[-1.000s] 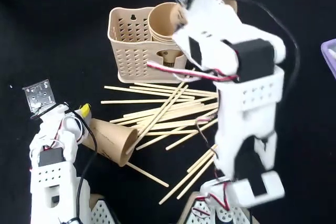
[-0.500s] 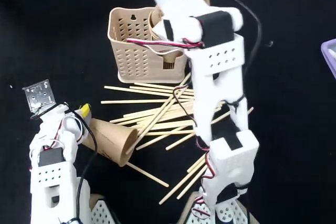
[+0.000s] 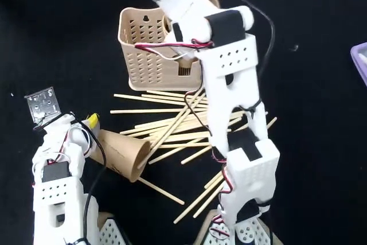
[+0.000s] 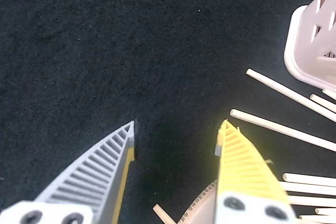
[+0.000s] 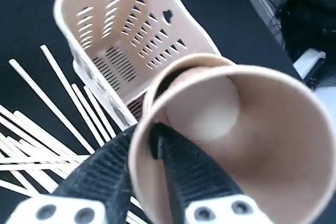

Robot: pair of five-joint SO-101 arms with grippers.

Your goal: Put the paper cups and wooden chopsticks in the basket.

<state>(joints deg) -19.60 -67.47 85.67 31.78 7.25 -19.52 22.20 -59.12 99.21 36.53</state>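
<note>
Right gripper: the right gripper (image 5: 155, 139) is closed on the wall of a paper cup (image 5: 231, 129), with one black finger inside the rim and the other outside it.
Held cup: the paper cup is tilted, its open mouth facing the wrist camera. It hangs over the right side of the basket (image 5: 105, 35).
Right arm: in the high view it stretches from the front of the tabletop (image 3: 321, 113) over the chopsticks to the top of the basket.
Basket: beige, perforated, standing upright at the far middle of the tabletop.
Nested cup: a second rim (image 5: 178, 62) shows just behind the held cup. It seems to belong to a cup already standing in the basket, though most of it is covered.
Wooden chopsticks: the wooden chopsticks (image 3: 172, 124) lie in a loose crossed heap on the tabletop, just in front of the basket. A few strays reach toward the base of the right arm.
Fallen cup: the fallen cup (image 3: 121, 154) lies on its side at the left of the heap. Its mouth is turned toward the sticks and one stick passes under it.
Left gripper: the left gripper (image 4: 177, 129) is spread wide with nothing between its grey and yellow fingers. It sits low over bare black tabletop, beside the narrow end of the fallen cup.
Left arm: at the front left corner, well apart from the basket.
</note>
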